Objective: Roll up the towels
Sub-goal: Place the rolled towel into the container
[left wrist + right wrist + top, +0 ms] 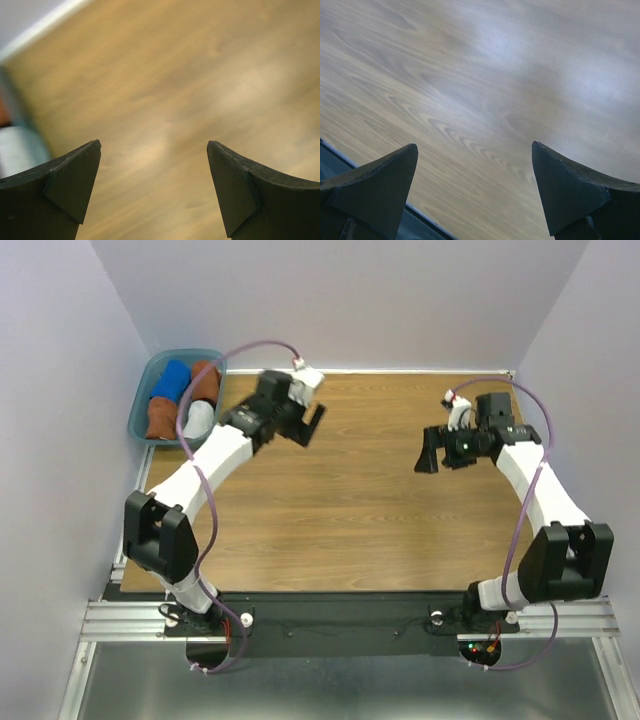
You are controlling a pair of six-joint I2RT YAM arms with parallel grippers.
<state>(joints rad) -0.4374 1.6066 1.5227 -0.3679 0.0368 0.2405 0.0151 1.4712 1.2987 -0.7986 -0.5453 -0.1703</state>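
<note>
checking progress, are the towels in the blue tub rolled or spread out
Rolled: the towels sit as compact bundles packed side by side inside the tub, none spread on the table.

My two arms show white link shells between chunky black joint housings. A purple cable [205, 510] loops along my left arm, another [530, 500] along my right. My left end effector [154, 187] and right end effector [475, 190] carry matte black, wedge-shaped fingers.

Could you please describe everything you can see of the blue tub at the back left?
The tub is a translucent blue-green plastic bin with rounded corners, sitting at the table's far left corner beside the wall. It holds rolled towels: blue, rust-brown and light grey, packed side by side. The left arm partly overlaps its near right edge in the top view.
</note>
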